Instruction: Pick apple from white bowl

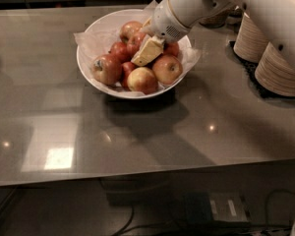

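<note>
The white bowl (pixel 91 41) with a crinkled paper liner stands on the grey table and holds several apples. A large glossy deep red apple (pixel 107 69) lies at the bowl's left side. My gripper (pixel 147 50), cream-tipped on a white arm coming from the upper right, is down in the middle of the bowl among the apples. It is right of the large red apple, with a smaller dark red apple (pixel 126 68) between them. A reddish-orange apple (pixel 167 69) and a yellow-red apple (pixel 142 80) lie just in front of it.
Two tall stacks of tan paper plates (pixel 280 70) stand on a black mat at the right, close to my arm. A woven basket (pixel 216 18) is behind the arm. The table's front edge (pixel 137 178) runs across the lower frame.
</note>
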Robot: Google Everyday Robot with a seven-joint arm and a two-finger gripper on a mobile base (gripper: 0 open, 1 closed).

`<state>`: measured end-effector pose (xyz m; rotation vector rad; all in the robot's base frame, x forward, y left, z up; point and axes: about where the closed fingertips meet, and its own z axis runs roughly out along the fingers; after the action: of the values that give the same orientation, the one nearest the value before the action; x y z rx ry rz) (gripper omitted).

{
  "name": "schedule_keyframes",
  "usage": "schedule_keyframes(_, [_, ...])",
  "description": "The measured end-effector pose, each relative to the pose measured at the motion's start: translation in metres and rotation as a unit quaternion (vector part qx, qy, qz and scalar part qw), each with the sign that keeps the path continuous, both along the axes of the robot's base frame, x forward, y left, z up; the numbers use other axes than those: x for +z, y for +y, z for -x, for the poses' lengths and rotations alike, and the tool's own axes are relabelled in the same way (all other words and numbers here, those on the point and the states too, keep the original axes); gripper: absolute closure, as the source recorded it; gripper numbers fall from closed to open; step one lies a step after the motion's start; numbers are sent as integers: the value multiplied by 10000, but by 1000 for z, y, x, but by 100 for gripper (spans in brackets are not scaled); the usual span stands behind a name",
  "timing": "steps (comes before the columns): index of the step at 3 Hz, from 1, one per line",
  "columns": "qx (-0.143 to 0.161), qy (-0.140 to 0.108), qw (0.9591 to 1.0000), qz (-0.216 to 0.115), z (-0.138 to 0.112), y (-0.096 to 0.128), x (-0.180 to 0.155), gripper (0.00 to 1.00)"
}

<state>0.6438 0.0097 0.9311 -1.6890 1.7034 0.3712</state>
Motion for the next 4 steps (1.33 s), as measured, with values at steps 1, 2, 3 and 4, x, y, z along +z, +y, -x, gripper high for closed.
schedule_keyframes(1, [280, -85, 9949, -961, 7, -3, 37, 100])
schedule_keyframes(2, [647, 13, 9795, -1907, 21, -4, 79, 100])
schedule_keyframes(3, [902, 388, 9718, -2142, 39, -10, 83, 100])
schedule_keyframes(4, [1107, 823, 9724, -1882, 62, -17, 71, 100])
